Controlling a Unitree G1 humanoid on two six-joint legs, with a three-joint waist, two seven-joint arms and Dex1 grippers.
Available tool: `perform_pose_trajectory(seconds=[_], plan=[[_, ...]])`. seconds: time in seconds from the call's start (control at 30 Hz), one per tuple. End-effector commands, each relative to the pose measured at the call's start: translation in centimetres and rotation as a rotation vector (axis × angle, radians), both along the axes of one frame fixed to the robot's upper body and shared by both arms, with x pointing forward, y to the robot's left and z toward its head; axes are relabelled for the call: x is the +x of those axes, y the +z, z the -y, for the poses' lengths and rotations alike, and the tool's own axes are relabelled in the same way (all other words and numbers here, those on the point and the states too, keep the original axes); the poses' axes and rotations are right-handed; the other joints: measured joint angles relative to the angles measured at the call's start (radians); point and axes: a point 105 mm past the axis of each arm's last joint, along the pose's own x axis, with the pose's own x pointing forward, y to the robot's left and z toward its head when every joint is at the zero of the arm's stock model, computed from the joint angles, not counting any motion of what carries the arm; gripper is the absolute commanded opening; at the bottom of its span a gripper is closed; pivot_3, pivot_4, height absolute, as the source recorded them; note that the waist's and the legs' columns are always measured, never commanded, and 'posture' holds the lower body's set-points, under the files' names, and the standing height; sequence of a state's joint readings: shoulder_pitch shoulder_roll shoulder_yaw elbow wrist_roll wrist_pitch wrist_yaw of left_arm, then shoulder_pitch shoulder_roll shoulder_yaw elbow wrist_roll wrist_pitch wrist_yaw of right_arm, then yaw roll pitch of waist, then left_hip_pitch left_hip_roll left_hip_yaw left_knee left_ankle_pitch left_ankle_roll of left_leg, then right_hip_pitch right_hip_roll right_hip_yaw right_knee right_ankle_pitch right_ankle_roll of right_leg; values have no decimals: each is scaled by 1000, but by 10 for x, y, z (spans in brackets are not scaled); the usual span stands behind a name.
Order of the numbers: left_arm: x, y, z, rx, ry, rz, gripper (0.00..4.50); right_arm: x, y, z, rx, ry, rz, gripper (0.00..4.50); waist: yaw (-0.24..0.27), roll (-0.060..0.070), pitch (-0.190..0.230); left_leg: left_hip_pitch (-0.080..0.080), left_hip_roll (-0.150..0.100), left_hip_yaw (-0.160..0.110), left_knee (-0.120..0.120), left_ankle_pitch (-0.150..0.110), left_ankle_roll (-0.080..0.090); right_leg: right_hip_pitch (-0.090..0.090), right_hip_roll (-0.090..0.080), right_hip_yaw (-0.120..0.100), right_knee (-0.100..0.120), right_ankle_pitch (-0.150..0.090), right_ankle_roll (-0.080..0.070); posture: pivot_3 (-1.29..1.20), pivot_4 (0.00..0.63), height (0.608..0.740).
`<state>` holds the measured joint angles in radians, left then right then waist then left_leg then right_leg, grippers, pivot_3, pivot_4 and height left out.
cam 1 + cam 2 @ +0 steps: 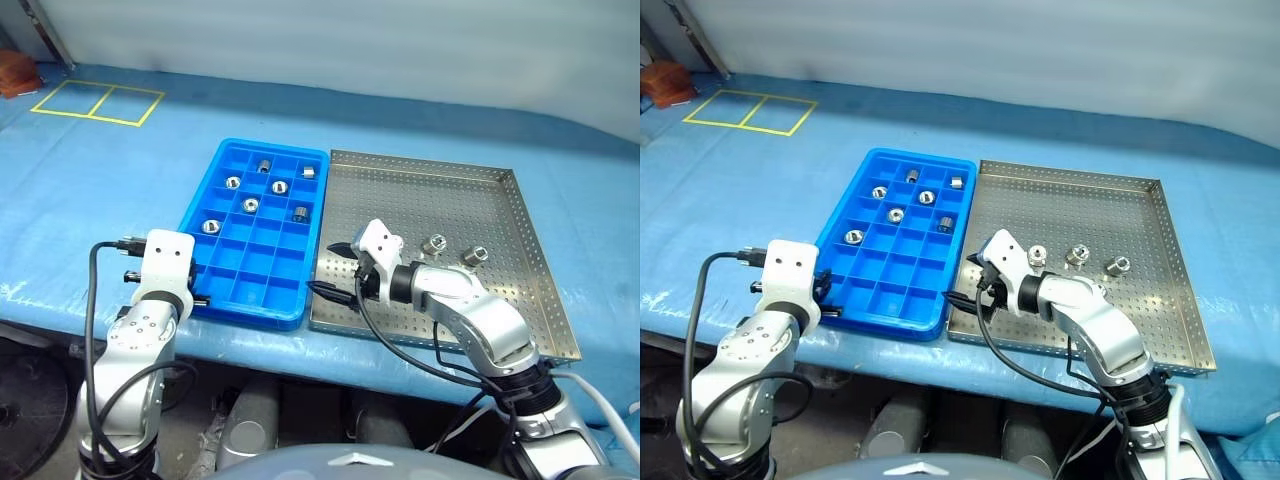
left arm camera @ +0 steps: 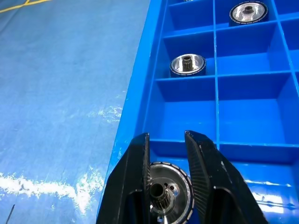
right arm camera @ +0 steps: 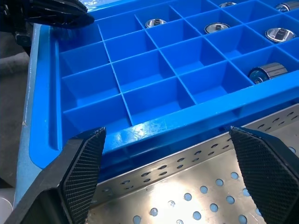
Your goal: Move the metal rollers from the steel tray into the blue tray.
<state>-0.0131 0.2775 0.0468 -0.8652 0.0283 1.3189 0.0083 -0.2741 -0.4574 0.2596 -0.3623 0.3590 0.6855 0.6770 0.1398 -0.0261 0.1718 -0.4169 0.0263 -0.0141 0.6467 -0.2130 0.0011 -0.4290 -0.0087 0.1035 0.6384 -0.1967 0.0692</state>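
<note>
Left pincer (image 2: 167,186) releases roller (image 2: 169,192)

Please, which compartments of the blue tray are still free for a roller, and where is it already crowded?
In the blue tray, the rows nearest the robot are bare but for a roller at the near left corner, bordered by the near rim and the steel tray. The far rows are crowded: seven metal rollers sit there. The left gripper, releasing that roller, is at the near left corner.

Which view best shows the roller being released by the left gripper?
The left wrist view: the roller sits close up between the left gripper's fingers, which are releasing it. In the head views that gripper's wrist hides it.
</note>
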Motion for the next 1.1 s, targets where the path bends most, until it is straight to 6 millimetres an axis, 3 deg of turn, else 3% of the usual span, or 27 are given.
perform_pose_trajectory(seconds=[0.03,0.17,0.23,0.4,0.6,0.83,1.1], plan=[[5,7,5,20,-31,49,1807,0,14,1,18,-1,56,4500,5,0,0,0,0,0,0,0,0,0,0,0,0,0,0,372,150,740],[22,29,33,-65,-149,185,3125,0,14,5,20,-34,61,4500,13,0,0,-1,0,-1,0,0,0,0,0,-2,-1,0,-1,329,150,740],[30,43,52,-117,-239,270,3125,1,15,8,21,-60,69,4500,13,0,0,-2,0,-1,1,0,-1,0,0,-2,-2,0,-1,316,150,740],[36,65,145,-349,-732,346,3125,8,24,24,26,-199,132,4500,6,0,0,-4,0,0,1,0,-1,0,-1,-3,-6,0,0,216,150,740],[58,45,206,-187,-1058,226,3125,-7,20,46,-59,-283,170,4500,-50,2,-1,-10,-1,-3,1,-1,-1,-1,0,-3,-10,2,1,27,150,740],[85,16,227,-113,-1141,148,3125,-31,10,67,-133,-382,156,4500,-167,4,-3,-11,-1,-3,2,-1,0,-1,0,-3,-11,2,2,-167,150,740],[109,-16,227,4,-1101,74,3125,-45,12,79,-143,-478,152,4500,-274,7,-4,-9,-1,-2,6,-1,0,-1,1,-1,-6,3,5,-266,150,740]])
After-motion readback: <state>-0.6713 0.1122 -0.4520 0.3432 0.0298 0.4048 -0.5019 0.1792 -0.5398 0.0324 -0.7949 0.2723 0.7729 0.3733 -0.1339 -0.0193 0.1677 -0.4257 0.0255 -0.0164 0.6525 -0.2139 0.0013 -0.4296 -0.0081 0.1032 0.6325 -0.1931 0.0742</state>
